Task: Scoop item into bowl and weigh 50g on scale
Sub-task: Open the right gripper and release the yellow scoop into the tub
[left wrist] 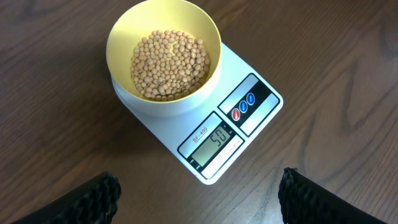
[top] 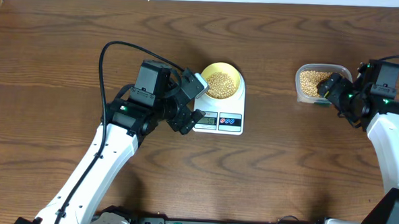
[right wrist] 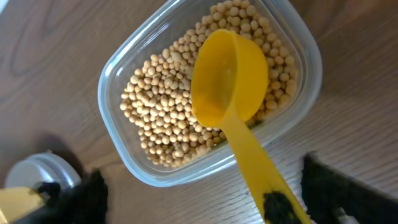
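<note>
Left wrist: bowl (left wrist: 124,28) on scale (left wrist: 180,124) beyond released left pincer (left wrist: 199,180); right pincer (right wrist: 202,177) released.

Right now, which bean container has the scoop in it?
The clear rectangular tub holds the yellow scoop; the round bowl on the scale holds beans only.

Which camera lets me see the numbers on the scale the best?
The left wrist view: the scale is close, its display big and sharp. Overhead, the display is a tiny blur. The right wrist view shows the bean tub and scoop, but only a bit of the scale.
</note>
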You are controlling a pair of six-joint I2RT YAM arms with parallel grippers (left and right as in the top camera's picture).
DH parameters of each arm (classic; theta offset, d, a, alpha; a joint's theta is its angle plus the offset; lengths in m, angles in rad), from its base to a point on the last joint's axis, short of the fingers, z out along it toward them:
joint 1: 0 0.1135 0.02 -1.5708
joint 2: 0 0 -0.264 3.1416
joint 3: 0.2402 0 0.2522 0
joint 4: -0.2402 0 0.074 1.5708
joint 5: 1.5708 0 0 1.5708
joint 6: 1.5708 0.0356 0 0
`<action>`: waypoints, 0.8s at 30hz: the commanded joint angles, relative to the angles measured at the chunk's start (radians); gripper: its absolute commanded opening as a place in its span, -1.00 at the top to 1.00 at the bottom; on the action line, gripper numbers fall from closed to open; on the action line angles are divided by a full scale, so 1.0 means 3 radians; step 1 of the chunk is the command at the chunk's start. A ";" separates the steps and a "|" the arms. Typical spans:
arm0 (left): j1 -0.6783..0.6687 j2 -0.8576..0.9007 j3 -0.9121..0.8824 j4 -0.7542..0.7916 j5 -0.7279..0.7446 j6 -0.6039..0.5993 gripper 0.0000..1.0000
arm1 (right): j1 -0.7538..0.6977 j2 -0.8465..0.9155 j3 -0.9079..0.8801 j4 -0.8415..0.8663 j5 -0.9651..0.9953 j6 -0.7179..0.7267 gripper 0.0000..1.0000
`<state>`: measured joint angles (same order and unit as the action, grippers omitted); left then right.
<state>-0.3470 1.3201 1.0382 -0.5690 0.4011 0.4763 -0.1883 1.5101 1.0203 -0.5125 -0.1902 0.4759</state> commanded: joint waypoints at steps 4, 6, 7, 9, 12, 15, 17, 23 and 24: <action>0.0015 -0.0024 -0.0023 0.0003 -0.0004 0.0045 -0.68 | -0.0066 -0.0163 0.0041 -0.0025 0.0027 -0.0407 -0.98; 0.0015 -0.0024 -0.0023 0.0003 -0.0004 0.0045 -0.68 | -0.0114 -0.0240 0.0041 -0.0043 0.0017 -0.0553 -0.98; 0.0015 -0.0024 -0.0023 0.0003 -0.0004 0.0045 -0.68 | -0.0136 -0.0286 0.0041 -0.0065 0.0006 -0.0654 -0.98; 0.0015 -0.0024 -0.0023 0.0003 -0.0004 0.0045 -0.68 | -0.0184 -0.0416 0.0041 -0.0136 0.0005 -0.0916 -0.99; 0.0015 -0.0024 -0.0023 0.0003 -0.0004 0.0045 -0.68 | -0.0242 -0.0619 0.0041 -0.0251 0.0175 -0.1213 -0.98; 0.0015 -0.0024 -0.0023 0.0003 -0.0004 0.0045 -0.68 | -0.0275 -0.0853 0.0041 -0.0301 0.0371 -0.1620 -0.99; 0.0015 -0.0024 -0.0023 0.0003 -0.0004 0.0043 -0.68 | -0.0273 -0.1022 0.0041 -0.0310 0.0362 -0.1752 -0.99; 0.0015 -0.0024 -0.0023 0.0003 -0.0004 0.0045 -0.68 | -0.0262 -0.1230 0.0041 -0.0450 0.0348 -0.1750 -0.98; 0.0015 -0.0024 -0.0023 0.0003 -0.0004 0.0045 -0.68 | -0.0262 -0.1240 0.0041 -0.0484 0.0350 -0.1750 -0.98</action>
<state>-0.3470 1.3201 1.0382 -0.5690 0.4011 0.4763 -0.2665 1.1530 1.0203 -0.6376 -0.0990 -0.0097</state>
